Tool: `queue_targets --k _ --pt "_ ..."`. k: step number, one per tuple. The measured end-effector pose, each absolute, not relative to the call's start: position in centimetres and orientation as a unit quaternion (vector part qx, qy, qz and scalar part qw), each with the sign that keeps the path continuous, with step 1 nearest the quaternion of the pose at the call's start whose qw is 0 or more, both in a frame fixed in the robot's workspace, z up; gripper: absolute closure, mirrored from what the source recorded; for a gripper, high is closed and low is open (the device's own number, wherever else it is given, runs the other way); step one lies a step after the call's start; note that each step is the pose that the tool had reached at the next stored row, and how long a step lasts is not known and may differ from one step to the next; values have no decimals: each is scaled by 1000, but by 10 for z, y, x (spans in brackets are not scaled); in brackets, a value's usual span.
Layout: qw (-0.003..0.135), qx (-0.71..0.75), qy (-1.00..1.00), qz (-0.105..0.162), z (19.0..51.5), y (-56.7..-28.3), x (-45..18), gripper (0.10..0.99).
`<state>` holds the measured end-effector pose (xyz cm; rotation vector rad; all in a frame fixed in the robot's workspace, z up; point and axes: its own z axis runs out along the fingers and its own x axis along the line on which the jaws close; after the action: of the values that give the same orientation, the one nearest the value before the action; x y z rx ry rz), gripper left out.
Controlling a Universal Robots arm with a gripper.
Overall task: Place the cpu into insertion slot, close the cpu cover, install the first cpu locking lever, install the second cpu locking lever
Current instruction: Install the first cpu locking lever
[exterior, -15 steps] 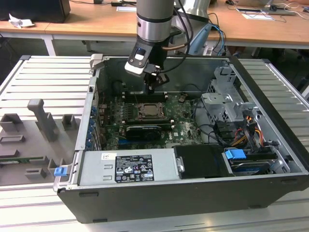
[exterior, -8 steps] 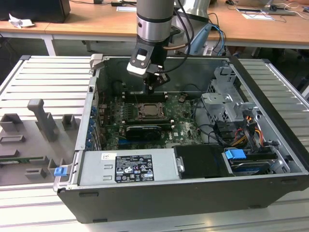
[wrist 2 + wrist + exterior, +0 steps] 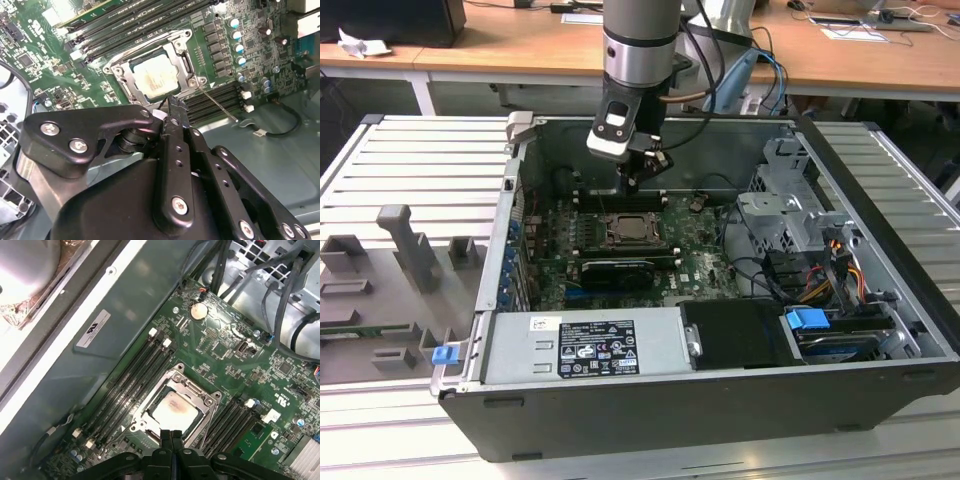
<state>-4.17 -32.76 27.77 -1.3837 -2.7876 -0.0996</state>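
Observation:
The cpu (image 3: 156, 79) (image 3: 174, 407), a pale silver-beige square, lies flat in the motherboard socket (image 3: 628, 230). The cpu cover (image 3: 125, 75) (image 3: 195, 391), a silvery frame, lies down around it with the chip showing through its opening. A thin metal locking lever (image 3: 217, 104) sticks out from one socket corner over the memory slots. My gripper (image 3: 638, 182) (image 3: 174, 106) (image 3: 171, 436) hangs just above the socket's edge, fingers pressed together with nothing between them. Its tip is close to the lever's base; contact cannot be told.
The open computer case (image 3: 520, 180) rings the board. A long black card (image 3: 615, 272) lies in front of the socket, a power supply (image 3: 585, 345) beyond it. Drive cage (image 3: 790, 200) and cables (image 3: 820, 280) crowd the exterior view's right. Grey fixtures (image 3: 410, 245) stand outside.

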Motion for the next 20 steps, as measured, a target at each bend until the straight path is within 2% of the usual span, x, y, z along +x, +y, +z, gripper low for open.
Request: queue_targets --k 20 --pt "16 -386 -922 -31 278 -328 -42 980"
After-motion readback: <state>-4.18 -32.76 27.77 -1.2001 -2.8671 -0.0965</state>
